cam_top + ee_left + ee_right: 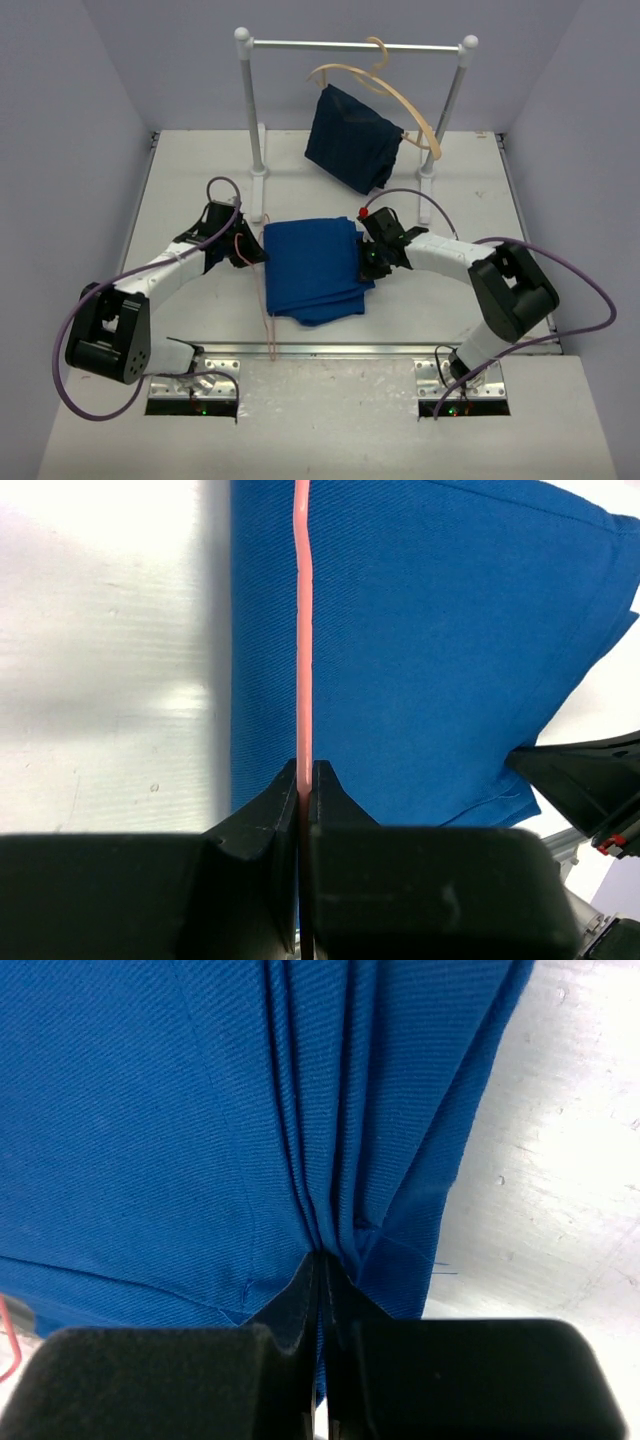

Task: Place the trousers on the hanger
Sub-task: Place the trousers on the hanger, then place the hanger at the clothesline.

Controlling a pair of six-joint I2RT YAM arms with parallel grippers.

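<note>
Left gripper [305,777]: clenched on the thin pink-red wire hanger [303,630], with the wire pinched right between the fingertips. Wire runs straight away from the jaws, slight kink at the far end, and passes over the left border of the royal-blue folded cloth trousers [430,650].

Top view: hanger [270,325] has its long axis near-far along the trousers' left edge. Its near end sticks out past the cloth toward the table's front rail. Can't resolve the hook.

Trousers [312,268] lie flat as a folded stack mid-table between the two grippers. The stack is slightly longer near-far and skewed a little. Left gripper [246,250] is at their left edge, right gripper [368,262] at their right edge.

Right gripper [322,1265]: closed on a bunched fold of trousers [200,1110] at the edge. Creases fan out away from the fingertips.

White table [200,180]. At the back, a rail holds a pale wooden hanger [400,100] with a dark navy garment [352,140].
</note>
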